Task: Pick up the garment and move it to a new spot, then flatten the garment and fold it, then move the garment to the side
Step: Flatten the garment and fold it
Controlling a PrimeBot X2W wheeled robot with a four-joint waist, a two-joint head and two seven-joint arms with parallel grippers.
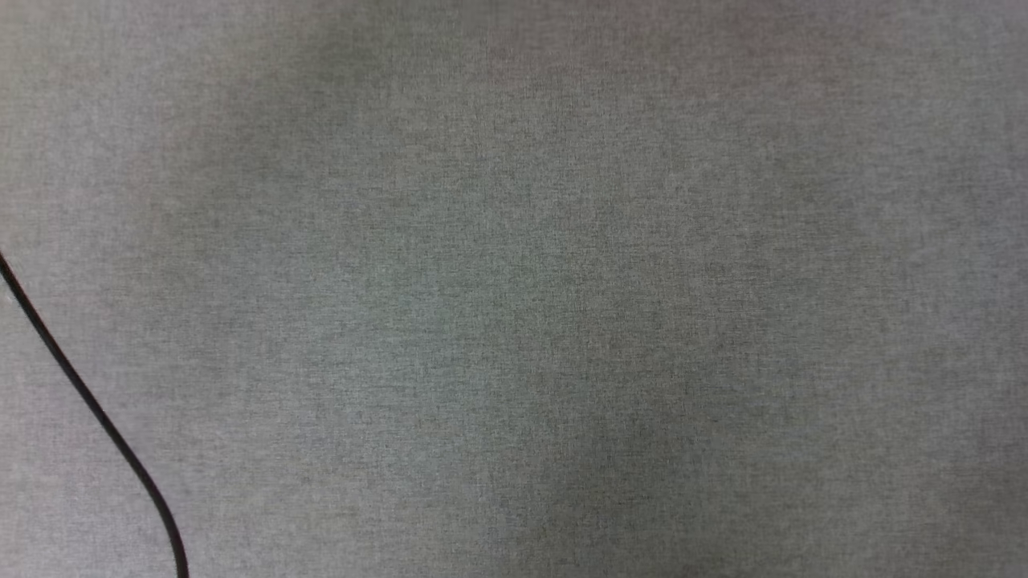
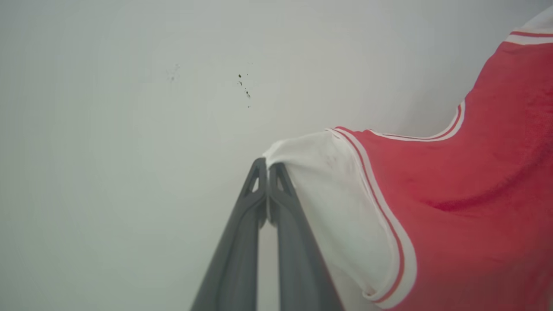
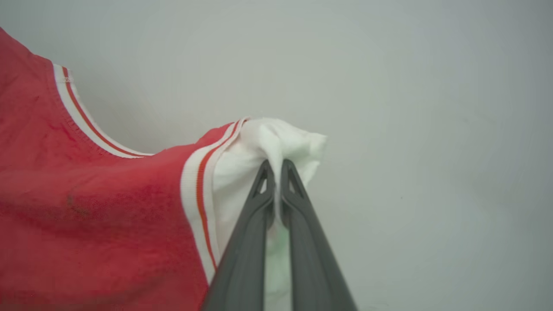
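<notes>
Red, thin jersey (image 2: 453, 207) is held up off the table, strung between both claws against a plain pale background (image 2: 108, 129). The left gripper (image 2: 268, 166) has its two dark fingers pinched tight on the bunched tip of one white sleeve. The right gripper (image 3: 277, 166) is clamped the same way on the other sleeve, with cloth puffing out past the tips. Red-white striped trim edges the sleeves and the dipping neckline. Below there's grey woven tabletop cloth (image 1: 514, 289), with a thin black cable (image 1: 88, 401) curving across its near-left corner.

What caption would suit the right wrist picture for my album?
The right arm's jaws, shut on the white sleeve of the red garment, against a pale backdrop.
</notes>
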